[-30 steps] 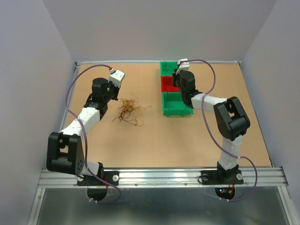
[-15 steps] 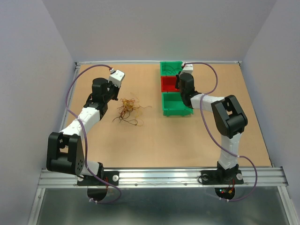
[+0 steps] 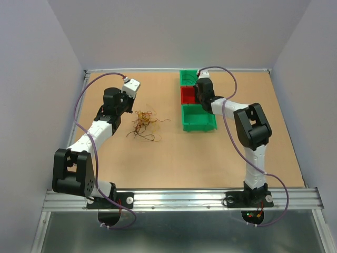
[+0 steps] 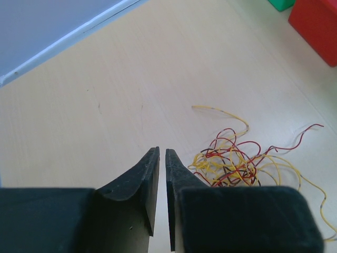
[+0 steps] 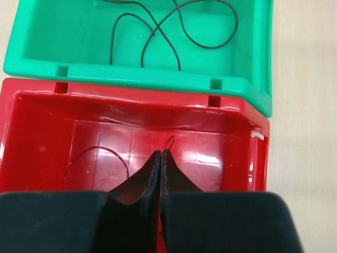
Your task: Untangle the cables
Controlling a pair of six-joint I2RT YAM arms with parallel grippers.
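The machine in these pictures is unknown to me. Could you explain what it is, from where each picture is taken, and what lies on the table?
It is two white-and-black robot arms bolted at the near edge of a light wooden table. The wide picture looks down from above; each other one comes from a wrist camera. On the table lie a tangle of thin red, yellow and dark wires and a row of plastic bins. The left gripper hangs beside the tangle, jaws a slit apart, empty. The right gripper, shut, appears to pinch a thin reddish wire over the red bin; the green bin beyond holds a dark wire.
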